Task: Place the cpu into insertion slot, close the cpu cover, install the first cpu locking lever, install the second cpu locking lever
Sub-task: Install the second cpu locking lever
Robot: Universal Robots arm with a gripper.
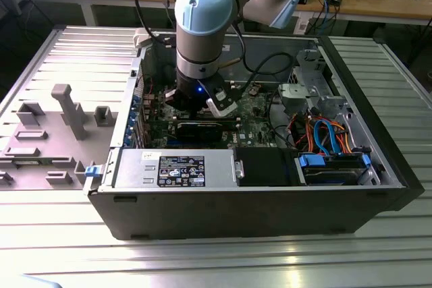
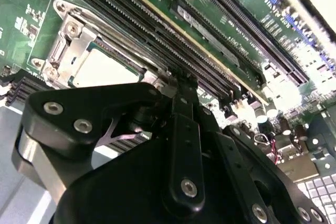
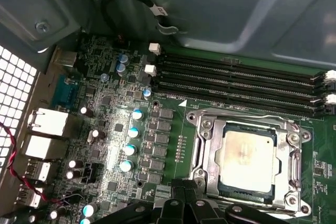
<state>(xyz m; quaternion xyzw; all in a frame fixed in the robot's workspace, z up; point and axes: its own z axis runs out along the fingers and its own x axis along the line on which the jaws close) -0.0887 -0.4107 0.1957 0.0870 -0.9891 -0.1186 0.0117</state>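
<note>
Gripper [image 3: 185, 192]: is being seen closest in both wrist views, its black linkage [image 2: 131, 156] being carried low over the green board; its jaws are being held drawn together with nothing between them.
Arm [image 1: 202, 11]: is being reached down into the open computer case [image 1: 270, 214] in the exterior view.
Cpu [image 3: 245, 153]: is being held flat in the insertion slot [image 3: 290, 199], its silver-grey top being framed squarely.
Cpu cover [image 3: 210, 156]: is being shown lying down over the chip's edges, with the window centred on the metal top.
Locking lever [image 3: 247, 115]: a thin wire is being seen running along the cover's side nearest the memory slots [image 3: 236, 80]; whether it is being caught under its hook cannot be told.
Step judged in hand: a lever is probably being worked, since the jaw tips are being held just beside the socket's edge.
Doing it well: the lever should be pressed down and sideways under its hook in one smooth sweep, the tips being kept on the wire alone.
Risk: the cover is being loaded unevenly if the push is being made off the wire.
</note>
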